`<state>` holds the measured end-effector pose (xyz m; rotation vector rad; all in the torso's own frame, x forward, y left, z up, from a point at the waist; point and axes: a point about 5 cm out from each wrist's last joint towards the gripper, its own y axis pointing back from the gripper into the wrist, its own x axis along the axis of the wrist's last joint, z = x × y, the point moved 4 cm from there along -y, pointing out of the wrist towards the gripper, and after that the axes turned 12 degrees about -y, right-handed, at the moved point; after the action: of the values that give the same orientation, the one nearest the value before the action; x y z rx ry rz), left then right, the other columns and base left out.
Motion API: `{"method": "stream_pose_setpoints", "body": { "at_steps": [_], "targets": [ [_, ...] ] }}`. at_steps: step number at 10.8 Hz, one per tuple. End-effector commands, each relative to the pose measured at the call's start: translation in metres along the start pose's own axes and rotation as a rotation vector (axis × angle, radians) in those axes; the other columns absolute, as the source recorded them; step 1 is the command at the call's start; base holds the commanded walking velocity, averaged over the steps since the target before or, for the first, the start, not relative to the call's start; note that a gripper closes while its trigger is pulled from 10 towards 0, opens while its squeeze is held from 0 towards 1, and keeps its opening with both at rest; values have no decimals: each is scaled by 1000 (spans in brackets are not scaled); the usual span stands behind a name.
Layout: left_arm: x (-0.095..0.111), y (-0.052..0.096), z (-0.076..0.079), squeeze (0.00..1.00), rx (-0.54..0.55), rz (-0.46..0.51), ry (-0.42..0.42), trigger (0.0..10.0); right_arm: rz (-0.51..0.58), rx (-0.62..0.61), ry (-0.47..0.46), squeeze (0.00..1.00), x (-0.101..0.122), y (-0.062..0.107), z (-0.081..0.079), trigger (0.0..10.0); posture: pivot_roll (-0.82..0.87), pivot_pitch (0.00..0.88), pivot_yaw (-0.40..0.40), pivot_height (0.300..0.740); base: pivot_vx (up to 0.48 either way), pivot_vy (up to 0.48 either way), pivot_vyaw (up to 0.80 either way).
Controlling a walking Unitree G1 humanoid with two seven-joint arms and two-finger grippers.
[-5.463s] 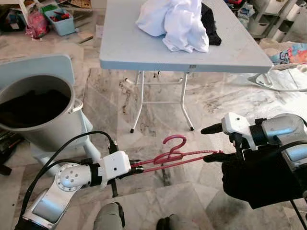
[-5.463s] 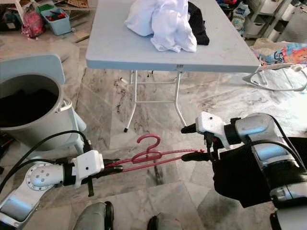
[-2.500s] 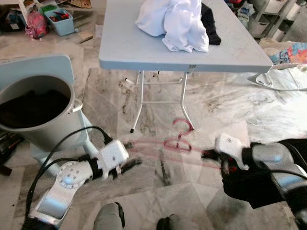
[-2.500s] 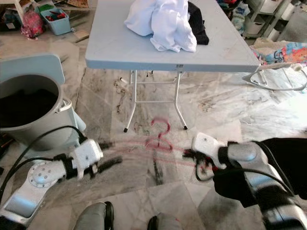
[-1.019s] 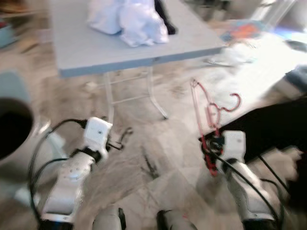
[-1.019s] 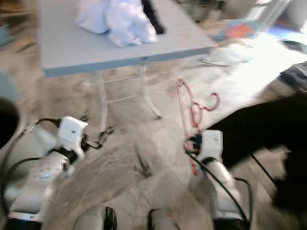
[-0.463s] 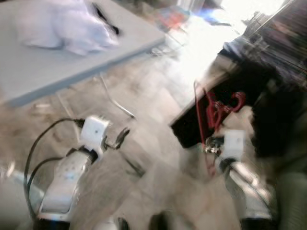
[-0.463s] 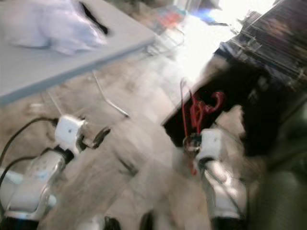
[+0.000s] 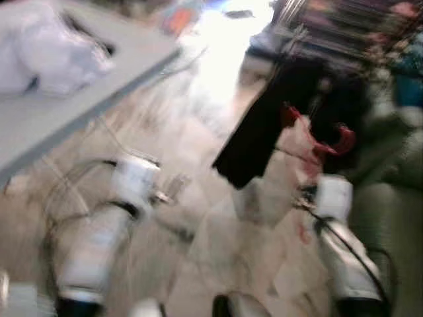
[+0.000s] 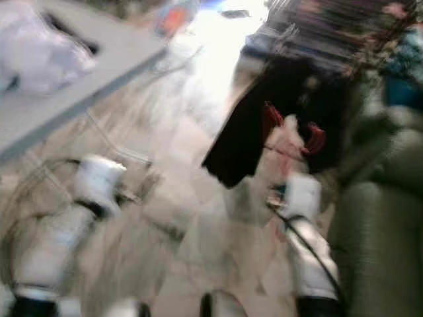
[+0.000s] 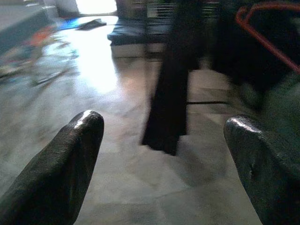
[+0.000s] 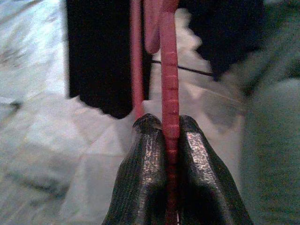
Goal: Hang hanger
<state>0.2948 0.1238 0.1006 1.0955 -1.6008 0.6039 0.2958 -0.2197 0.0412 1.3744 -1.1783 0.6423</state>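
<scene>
The red hanger stands upright on the right, hook pointing right, in front of a hanging black garment. My right gripper holds it from below; in the right wrist view the right gripper is shut on a red hanger bar. My left gripper hangs low on the left, apart from the hanger. In the left wrist view its fingers stand wide apart with nothing between them, and part of the red hanger shows far off. The head views are blurred.
A clothes rack with dark garments stands ahead at the upper right. A green sofa lies at the right edge. The grey folding table with white clothes is at the left. Marble floor lies between.
The view has swung right: the table slid left, the rack and sofa came in. My left gripper let go of the hanger; the right one turned it upright.
</scene>
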Motion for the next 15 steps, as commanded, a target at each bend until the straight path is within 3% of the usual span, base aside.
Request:
{"method": "stream_pose_setpoints", "body": {
  "at_steps": [1, 3, 6, 10, 15],
  "targets": [
    [-1, 4, -7, 0, 21, 0, -24, 10000, 27, 7, -10, 0, 6, 1, -4, 10000, -36, 88, -73, 740, 0, 0, -800],
    [-3, 5, 0, 0, -9, 2, 19, 10000, 48, -20, -41, 0, 5, 3, -2, 10000, -39, 78, -61, 740, 0, 0, -478],
    [3, 0, 0, 0, -35, 29, 8, 10000, 98, -100, -62, 0, 13, 5, 12, 10000, -51, 85, -45, 740, 0, 0, -673],
    [6, -1, -1, 0, -12, 44, 33, 10000, 140, -82, -23, 0, 26, -2, 7, 10000, -41, 86, -64, 740, 399, 0, -658],
    [4, -5, -3, 0, 0, 30, 68, 10000, 104, -18, -5, 0, 21, -5, 0, 10000, -48, 85, -67, 740, 382, 196, 0]
  ]
}}
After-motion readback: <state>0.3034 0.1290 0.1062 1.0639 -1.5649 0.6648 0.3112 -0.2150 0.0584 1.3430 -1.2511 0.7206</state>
